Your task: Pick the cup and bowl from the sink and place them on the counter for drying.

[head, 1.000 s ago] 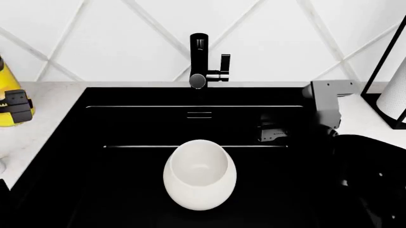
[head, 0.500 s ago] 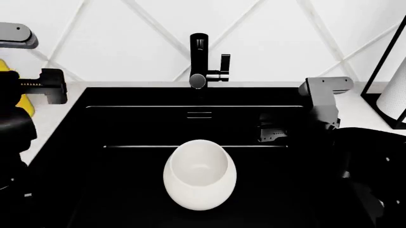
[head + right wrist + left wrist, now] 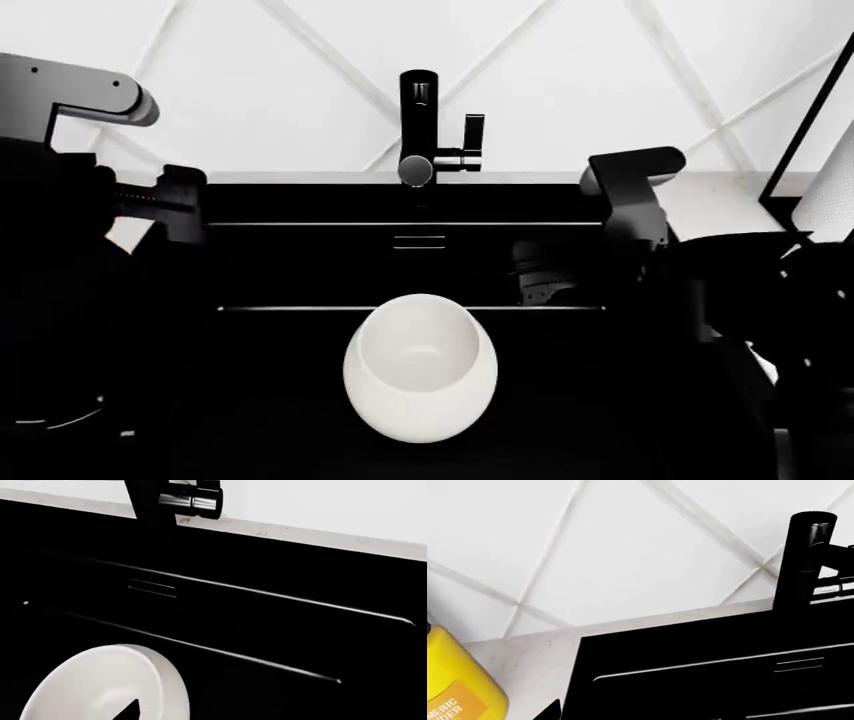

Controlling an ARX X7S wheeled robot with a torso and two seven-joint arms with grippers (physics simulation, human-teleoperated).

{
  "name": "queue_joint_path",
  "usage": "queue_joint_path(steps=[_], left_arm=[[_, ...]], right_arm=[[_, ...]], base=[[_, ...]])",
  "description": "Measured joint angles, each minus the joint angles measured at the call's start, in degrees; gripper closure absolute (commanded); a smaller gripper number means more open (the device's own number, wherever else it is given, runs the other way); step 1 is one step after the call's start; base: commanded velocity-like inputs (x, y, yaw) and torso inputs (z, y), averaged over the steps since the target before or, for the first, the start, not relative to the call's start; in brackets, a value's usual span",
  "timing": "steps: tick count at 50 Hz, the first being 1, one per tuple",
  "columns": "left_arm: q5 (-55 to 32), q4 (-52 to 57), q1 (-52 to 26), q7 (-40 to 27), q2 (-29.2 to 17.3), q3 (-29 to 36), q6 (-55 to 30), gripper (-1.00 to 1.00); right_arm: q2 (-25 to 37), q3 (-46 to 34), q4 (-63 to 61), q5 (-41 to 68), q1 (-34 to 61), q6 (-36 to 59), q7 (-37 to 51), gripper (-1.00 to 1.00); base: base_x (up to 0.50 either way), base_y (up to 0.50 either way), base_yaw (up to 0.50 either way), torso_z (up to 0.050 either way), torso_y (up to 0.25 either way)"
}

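Observation:
The white bowl (image 3: 420, 365) lies in the black sink (image 3: 307, 265), near its front middle, and also shows in the right wrist view (image 3: 100, 690). The cup is out of view. My left gripper (image 3: 167, 215) hangs over the sink's left rim; one of its fingertips (image 3: 550, 712) shows at the counter's (image 3: 527, 655) edge. My right gripper (image 3: 550, 278) hovers in the sink's right half, behind and to the right of the bowl and apart from it. One of its fingertips (image 3: 128, 711) shows in front of the bowl. Both grippers look open and empty.
The black faucet (image 3: 420, 130) stands at the sink's back middle. A yellow bottle (image 3: 454, 680) stands on the counter left of the sink. A paper-towel roll (image 3: 834, 190) in a black holder is at the far right. A tiled wall rises behind.
My left arm has come in from the left and now covers the yellow bottle and the sink's left edge in the head view. My right arm has shifted left. The bowl has not moved.

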Motion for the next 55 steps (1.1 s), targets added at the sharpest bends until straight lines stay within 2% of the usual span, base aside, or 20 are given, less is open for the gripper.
queue_joint_path(steps=[13, 23, 39, 55], left_arm=[[2.1, 1.4, 1.0, 2.5, 2.1, 0.0, 1.3, -1.0], [2.7, 2.2, 1.7, 3.5, 2.6, -0.6, 1.9, -1.0], [3.9, 3.6, 3.1, 4.5, 3.2, -1.2, 2.1, -1.0], [4.7, 4.7, 4.4, 5.0, 3.5, -1.9, 2.3, -1.0]], right_arm=[[-3.6, -7.1, 6.5, -3.0, 5.1, 0.0, -3.6, -1.0], [-6.7, -13.6, 13.5, -7.0, 7.6, -3.3, -9.1, -1.0], [-13.5, -23.5, 30.6, -15.1, 9.9, -13.8, -19.8, -1.0], [-22.3, -30.4, 55.3, -21.3, 12.3, -28.3, -30.4, -1.0]], base=[[0.0, 0.0, 0.0, 0.0, 0.0], [0.0, 0.0, 0.0, 0.0, 0.0], [0.0, 0.0, 0.0, 0.0, 0.0], [0.0, 0.0, 0.0, 0.0, 0.0]])
